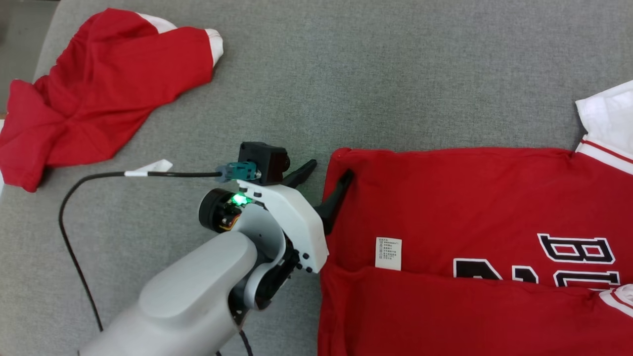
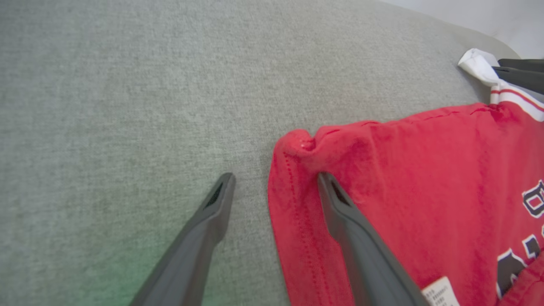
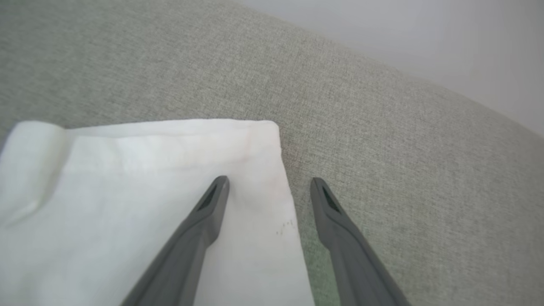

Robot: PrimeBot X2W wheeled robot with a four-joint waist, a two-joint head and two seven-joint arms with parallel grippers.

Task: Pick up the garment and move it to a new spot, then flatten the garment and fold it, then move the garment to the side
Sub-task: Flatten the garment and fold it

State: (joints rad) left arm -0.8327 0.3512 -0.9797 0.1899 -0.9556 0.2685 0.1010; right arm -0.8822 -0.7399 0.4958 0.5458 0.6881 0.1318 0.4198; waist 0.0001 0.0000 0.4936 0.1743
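The garment (image 1: 445, 198) is a red jersey with black-and-white letters and white sleeves. It lies flat on the grey cushion at the right, with its near part folded up over the rest. My left gripper (image 1: 331, 168) is open at the garment's far left corner. In the left wrist view one of its fingers (image 2: 340, 204) rests on the red cloth (image 2: 425, 170) and the other on bare cushion, with the hem edge between them. My right gripper (image 3: 268, 182) is open astride the edge of the white sleeve (image 3: 127, 191). Nothing is gripped.
A second red garment (image 1: 94, 94) lies crumpled at the far left. A black cable (image 1: 74, 222) loops over the cushion (image 1: 346, 74) beside my left arm. The cushion's far edge (image 3: 382, 68) curves away past the sleeve. A white care label (image 1: 388, 253) shows on the jersey.
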